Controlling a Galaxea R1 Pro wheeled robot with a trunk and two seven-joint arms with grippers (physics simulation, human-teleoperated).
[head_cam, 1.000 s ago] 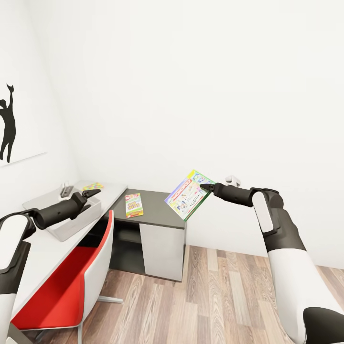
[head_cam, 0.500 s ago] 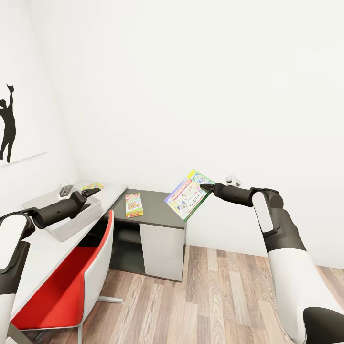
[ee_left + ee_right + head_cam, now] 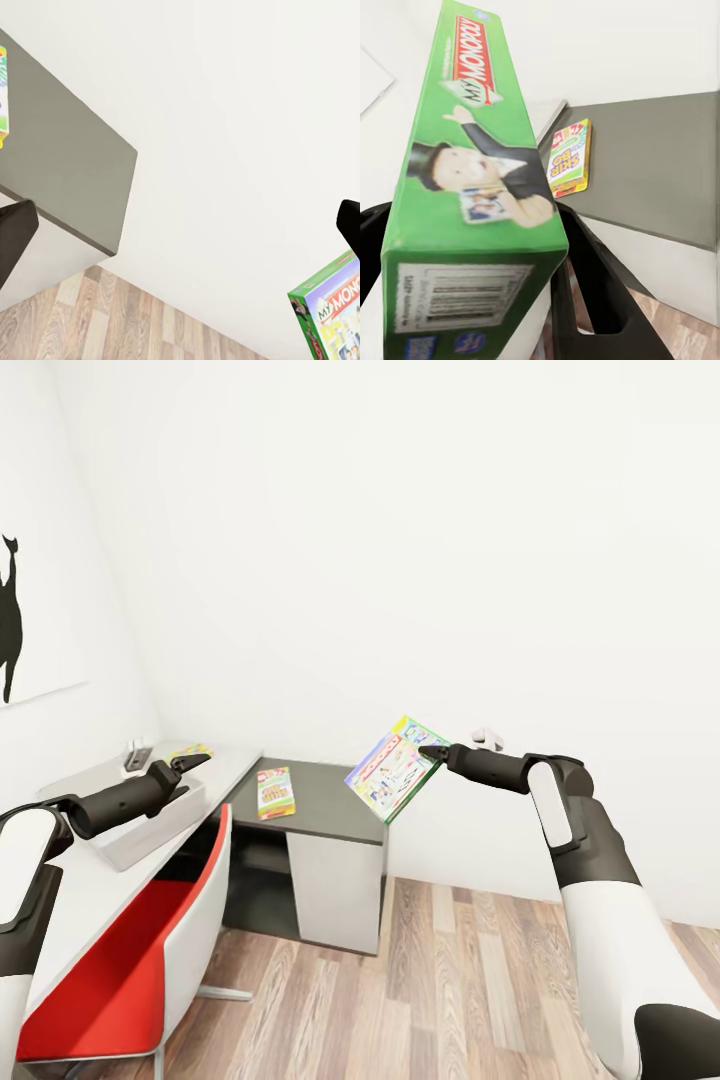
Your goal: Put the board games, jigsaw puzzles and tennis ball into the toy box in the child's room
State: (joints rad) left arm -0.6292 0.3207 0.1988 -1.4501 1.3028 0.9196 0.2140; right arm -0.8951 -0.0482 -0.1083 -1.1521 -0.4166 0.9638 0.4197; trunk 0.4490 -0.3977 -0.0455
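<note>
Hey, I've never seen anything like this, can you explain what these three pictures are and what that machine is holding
This is a simulated two-armed robot in a small room. The big picture comes from a camera on its head, looking forward over both arms. The other two come from cameras near each gripper, looking along its fingers.

The right gripper is shut on a green Monopoly board game box, held in the air; the right wrist view shows that box close up between the fingers.

The left gripper is open and holds nothing.

On the dark grey cabinet lies a small card game box, which reads Skip-Bo in the right wrist view. Left of it stand a white table with a pale open box on it and a red chair.
</note>
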